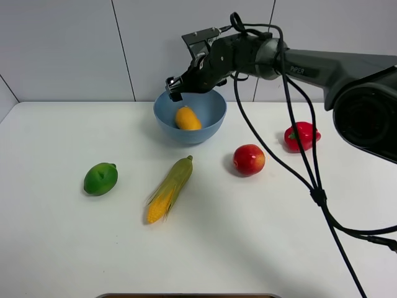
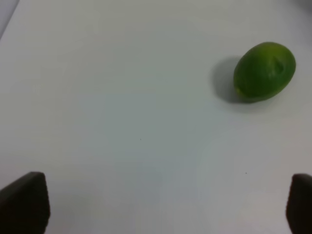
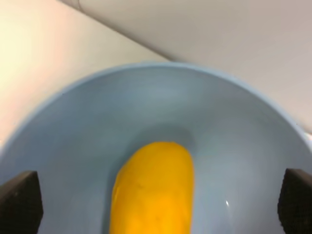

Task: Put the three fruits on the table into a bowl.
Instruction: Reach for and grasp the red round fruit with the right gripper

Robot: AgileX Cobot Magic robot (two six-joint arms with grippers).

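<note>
The yellow-orange mango (image 1: 187,118) (image 3: 152,190) lies inside the light-blue bowl (image 1: 197,133) (image 3: 146,107) at the back of the white table (image 1: 248,236). Just above the bowl's rim hangs my right gripper (image 1: 186,85) (image 3: 157,200), open and empty, its fingertips (image 3: 19,201) wide on either side of the mango. The red apple (image 1: 249,159) rests on the table to the right of the bowl. Out on the left lies the green lime (image 1: 100,178) (image 2: 264,71). My left gripper (image 2: 161,204) is open over bare table, short of the lime; the exterior high view does not show it.
A husked yellow corn cob (image 1: 169,189) lies slantwise in front of the bowl, between lime and apple. Beyond the apple, at the right, sits a red bell pepper (image 1: 302,136). The right arm's black cables (image 1: 310,180) hang over the table's right side.
</note>
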